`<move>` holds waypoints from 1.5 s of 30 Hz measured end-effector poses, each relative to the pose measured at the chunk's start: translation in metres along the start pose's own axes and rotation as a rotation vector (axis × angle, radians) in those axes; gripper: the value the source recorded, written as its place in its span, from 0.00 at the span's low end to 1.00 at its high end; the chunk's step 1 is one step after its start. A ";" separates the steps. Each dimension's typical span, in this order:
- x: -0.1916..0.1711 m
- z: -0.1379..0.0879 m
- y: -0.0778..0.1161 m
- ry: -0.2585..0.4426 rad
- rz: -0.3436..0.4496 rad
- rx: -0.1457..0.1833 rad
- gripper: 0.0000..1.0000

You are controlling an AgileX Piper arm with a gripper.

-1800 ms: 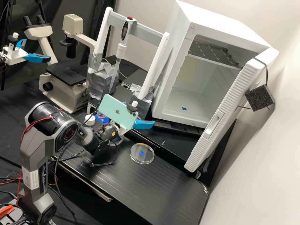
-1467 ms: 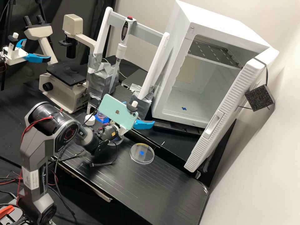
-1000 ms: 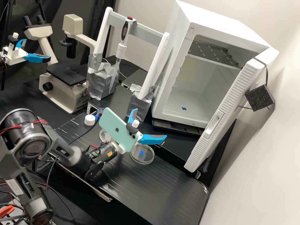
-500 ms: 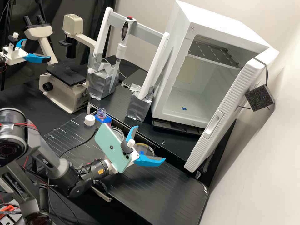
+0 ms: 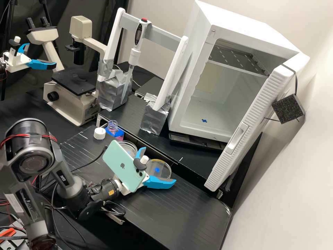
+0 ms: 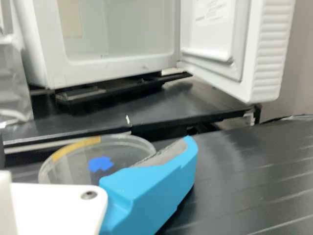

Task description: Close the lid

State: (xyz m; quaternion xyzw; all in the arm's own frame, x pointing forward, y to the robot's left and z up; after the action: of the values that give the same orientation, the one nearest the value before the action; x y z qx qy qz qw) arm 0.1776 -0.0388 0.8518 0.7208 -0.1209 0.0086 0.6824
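Note:
The gripper (image 5: 158, 166) is open in the high view, its two blue fingers spread wide beside a round clear dish (image 5: 163, 172) with a blue spot and yellow tape on it. Nothing is between the fingers. In the wrist view, one finger of the gripper (image 6: 151, 188) overlaps the near side of the same dish (image 6: 117, 147). Another clear dish (image 5: 130, 149) lies behind the green phone, partly hidden. I cannot tell whether either dish has its lid on. Farther left, a white screw cap (image 5: 99, 133) lies beside an uncapped bottle (image 5: 112, 127) in a blue holder.
A green phone (image 5: 123, 166) is mounted on the arm. The white cabinet (image 5: 189, 118) stands at the back right, its door (image 5: 242, 139) swung out. A pipette (image 5: 135, 55) hangs on a taped stand near a microscope (image 5: 73, 100). A raised black edge runs behind the dishes.
The arm has drawn back and its gripper has come toward the bench's front, uncovering more of the bottle. Over the last half second it has shifted slightly left. The dishes have not moved.

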 end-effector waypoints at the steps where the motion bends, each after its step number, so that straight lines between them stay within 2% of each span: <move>1: 0.000 0.000 0.000 0.004 0.002 -0.006 1.00; 11: 0.002 0.005 0.000 -0.010 0.015 -0.006 1.00; 22: 0.001 0.006 0.002 -0.013 0.026 -0.080 1.00; 34: 0.002 0.007 0.003 -0.012 0.053 -0.095 1.00; 37: 0.002 0.007 0.003 -0.023 0.062 -0.109 1.00; 41: 0.003 0.008 0.003 -0.035 0.071 -0.105 1.00; 45: 0.003 0.008 0.002 -0.039 0.074 -0.115 1.00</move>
State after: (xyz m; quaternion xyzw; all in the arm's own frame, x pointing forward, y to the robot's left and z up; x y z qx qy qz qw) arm 0.1792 -0.0474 0.8538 0.6753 -0.1611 0.0127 0.7196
